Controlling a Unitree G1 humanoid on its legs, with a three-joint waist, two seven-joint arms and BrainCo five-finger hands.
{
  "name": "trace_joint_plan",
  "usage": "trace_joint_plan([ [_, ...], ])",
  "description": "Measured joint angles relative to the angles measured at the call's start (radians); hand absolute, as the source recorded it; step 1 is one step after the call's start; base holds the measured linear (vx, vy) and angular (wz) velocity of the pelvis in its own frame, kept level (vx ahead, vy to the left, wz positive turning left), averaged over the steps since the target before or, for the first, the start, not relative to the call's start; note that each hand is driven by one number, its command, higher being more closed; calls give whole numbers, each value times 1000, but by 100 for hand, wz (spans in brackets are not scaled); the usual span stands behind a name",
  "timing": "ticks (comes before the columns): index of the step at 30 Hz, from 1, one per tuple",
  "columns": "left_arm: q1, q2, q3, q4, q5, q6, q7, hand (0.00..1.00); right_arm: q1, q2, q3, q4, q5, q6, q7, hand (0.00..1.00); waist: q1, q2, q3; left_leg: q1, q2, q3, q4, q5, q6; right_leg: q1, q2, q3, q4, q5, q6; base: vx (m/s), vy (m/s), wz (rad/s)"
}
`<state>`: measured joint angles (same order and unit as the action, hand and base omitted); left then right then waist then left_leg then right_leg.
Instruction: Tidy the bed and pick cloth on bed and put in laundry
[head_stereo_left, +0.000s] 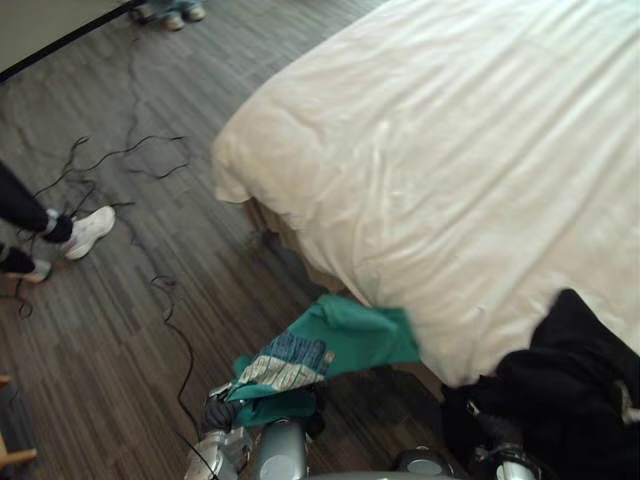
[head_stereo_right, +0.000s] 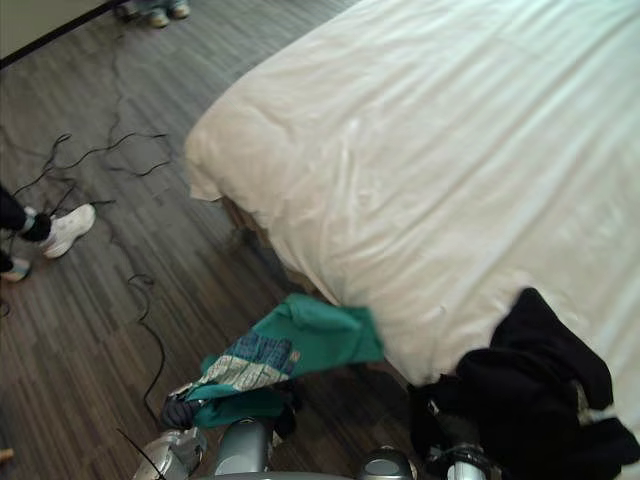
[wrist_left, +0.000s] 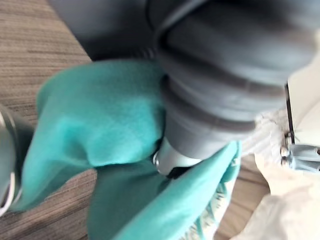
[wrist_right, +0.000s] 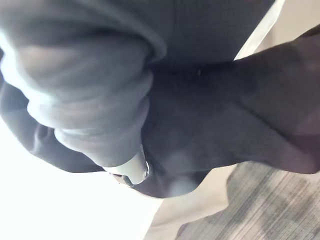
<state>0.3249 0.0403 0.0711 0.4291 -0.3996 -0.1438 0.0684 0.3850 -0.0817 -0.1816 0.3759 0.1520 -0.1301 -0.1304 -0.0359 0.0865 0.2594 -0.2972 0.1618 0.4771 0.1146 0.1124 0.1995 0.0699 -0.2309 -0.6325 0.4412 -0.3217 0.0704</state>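
Left wrist view: our left hand (wrist_left: 210, 100) is buried in the teal cloth (wrist_left: 105, 115). Folds cover everything past the ribbed cover, so we cannot tell whether it is clamped or loose.
Teal cloth, why there: it bunches round the hand and drapes off it with a patterned patch on top. It is off the bed (head_stereo_left: 450, 150) and above the floor (head_stereo_left: 120, 330). We judge the hand is bearing it for carrying, not resting it.
Teal cloth, place: around the left hand, its far end reaching toward the bed edge. We can't say whether it touches the edge.
Right wrist view: our right hand (wrist_right: 95, 100) is sunk in the black cloth (wrist_right: 225, 110). The dark fabric hides the grip, so again we cannot tell.
Black cloth, why there: it is heaped over and beyond the right hand at the bed's near corner. Part lies on the white cover and part spills over the edge. We judge the bed is taking some of its weight, so it is not fully lifted clear.
Bed: beyond both hands, the white cover is spread fairly flat with light creases. The tidying part looks largely done to us.
Floor side: out past the left hand, a person's shoe (head_stereo_left: 88, 230) stands well apart.
Step, our guess: both garments are gathered, one per hand, and the laundry drop is not yet done.
Risk: a trailing hem could snag on the bed corner.
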Motion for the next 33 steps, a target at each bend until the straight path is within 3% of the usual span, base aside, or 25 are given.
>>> trace_joint_plan([
  [1, -5, -13, -1, -14, -1, 0, 1, 100, -2, -1, 2, -26, -6, -1, 3, 100, -3, -4, 6, 4, -2, -8, -11, 0, 1, -14, 33, 0, -114, -19, -6, 76, -48, 103],
  [2, -4, -17, -3, -32, -1, 0, 0, 100, -8, 4, 4, -45, -6, 0, 3, 100, -3, -6, 15, 3, -6, 12, -6, -2, -1, -16, 62, -11, -221, 30, -6, 107, -39, 118],
  [3, -8, -19, -21, -53, -1, -3, -3, 100, -6, 25, -2, -66, -6, -1, 1, 100, -25, 4, 25, -2, -5, 54, 23, -32, -23, 38, 82, -52, -291, 128, 46, 149, -4, 103],
  [5, 9, -31, -50, -106, 0, -9, -26, 100, -7, 46, -8, -79, -6, -1, -1, 100, -33, 4, 37, 1, 2, 131, 25, -36, -53, 46, 65, -133, -264, 128, 48, 170, 26, 110],
  [9, 32, -22, -68, -197, 2, -9, -51, 100, -18, 74, -7, -123, -10, 1, -1, 100, -16, -19, 54, -1, -50, 91, -30, -26, -67, 26, -9, -213, -125, 125, 42, 93, 46, 78],
  [10, 35, -7, -68, -224, 3, -8, -55, 100, -45, 80, -2, -123, -27, 2, -1, 100, -1, -38, 66, -1, -66, 83, -28, -33, -56, 2, -52, -215, -29, 121, 35, 150, 72, 47],
  [12, 37, 23, -68, -249, 11, -8, -65, 100, -82, 84, 16, -124, -44, 2, -1, 100, -1, -59, 75, 0, -98, 49, -27, -45, -41, -36, -121, -192, 113, 133, 2, 164, 70, 54],
  [13, 35, 41, -69, -265, 19, -8, -66, 100, -102, 85, 28, -126, -47, 1, -1, 100, -2, -62, 76, 1, -112, 23, -28, -54, -28, -98, -157, -120, 224, 138, -67, 172, 64, 49],
  [14, 33, 44, -69, -269, 19, -8, -66, 100, -108, 86, 37, -126, -48, 2, -1, 100, -2, -61, 77, 1, -114, 12, -28, -59, -22, -116, -156, -80, 245, 122, -83, 209, 82, 57],
  [16, 31, 63, -69, -274, 22, -8, -64, 100, -114, 105, 71, -129, -71, 2, 2, 100, -1, -61, 78, 36, -124, -26, -34, -74, -13, -167, -117, 73, 262, 79, -66, 200, 78, 52],
  [18, 31, 63, -71, -278, 23, -9, -63, 100, -111, 112, 82, -128, -83, 2, 3, 100, -5, -61, 78, 68, -140, -53, -49, -80, -15, -185, -93, 137, 254, 67, -63, 186, 79, 50],
  [22, 37, 62, -96, -281, 23, -14, -62, 100, -109, 113, 83, -128, -84, 1, 5, 100, -2, -72, 72, 100, -170, -71, -64, -83, -26, -201, -50, 143, 121, 61, -41, 102, 13, 24],
  [25, 34, 57, -119, -281, 22, -17, -57, 100, -110, 112, 85, -124, -84, 1, 5, 100, -8, -70, 73, 93, -180, -64, -79, -80, -44, -276, 37, 336, 39, 58, -47, 53, -60, -19],
  [26, 32, 57, -129, -281, 22, -18, -48, 100, -105, 112, 89, -124, -83, 2, 4, 100, -18, -67, 74, 97, -179, -64, -89, -71, -58, -304, 87, 442, 16, 58, -47, 31, -69, -13],
  [28, 28, 59, -142, -279, 23, -20, -42, 100, -90, 111, 108, -129, -83, 1, 4, 100, -38, -67, 75, 103, -182, -72, -97, -63, -67, -311, 127, 530, -45, 66, -46, 37, -135, 21],
  [30, 23, 51, -151, -276, 23, -20, -43, 100, -61, 111, 131, -149, -83, 1, 7, 100, -54, -65, 75, 104, -190, -95, -88, -62, -70, -280, 123, 515, -105, 160, -28, 41, -152, 40],
  [33, 32, 9, -145, -274, 23, -20, -41, 100, -19, 109, 188, -198, -66, 0, 32, 100, -55, -36, 65, 108, -172, -109, -122, -42, -98, -252, 149, 492, -174, 186, -41, 60, -127, 9],
])
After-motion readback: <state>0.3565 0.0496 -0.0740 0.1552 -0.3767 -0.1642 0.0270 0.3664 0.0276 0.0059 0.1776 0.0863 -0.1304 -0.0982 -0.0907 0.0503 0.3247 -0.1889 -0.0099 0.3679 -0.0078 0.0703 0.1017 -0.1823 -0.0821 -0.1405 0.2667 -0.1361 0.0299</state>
